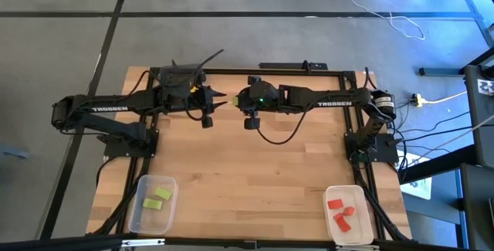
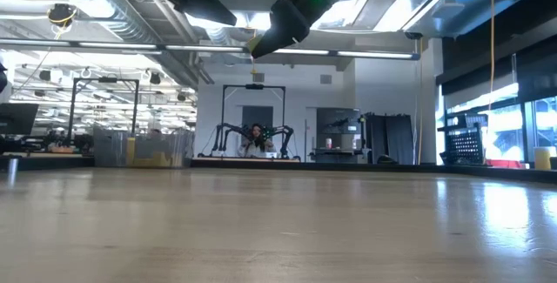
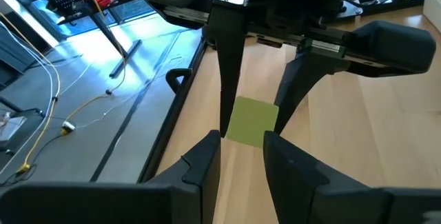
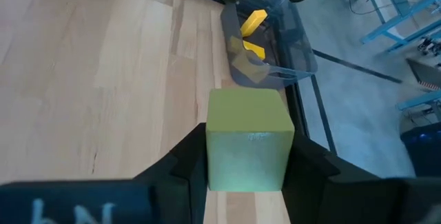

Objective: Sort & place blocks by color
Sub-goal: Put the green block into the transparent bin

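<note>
A light green block (image 4: 248, 134) is held in the air above the far middle of the table, between my two grippers, which face each other. My right gripper (image 4: 248, 147) is shut on the block and comes in from the table's right (image 1: 239, 101). My left gripper (image 3: 242, 145) is open and comes from the left (image 1: 221, 101). Its fingertips stop just short of the block's (image 3: 251, 119) end that faces it. In the low view the grippers (image 2: 265, 39) hang high above the tabletop. My right gripper pinches the green block by two opposite side faces (image 4: 213, 148) between its two fingers (image 3: 224, 93). The block reaches well back between them. The fingers slant down from the table's right, and the block is lifted clear of the table. My left gripper: its fingertips (image 3: 207, 156) do not touch the block.
A clear bin (image 1: 135, 212) at the near left corner holds yellow-green blocks (image 1: 157, 199). A second bin (image 1: 330, 220) at the near right corner holds red blocks (image 1: 341, 214). Black frame rails (image 1: 262, 69) run along the table's edges. Bare wood (image 1: 247, 174) lies between the bins.
</note>
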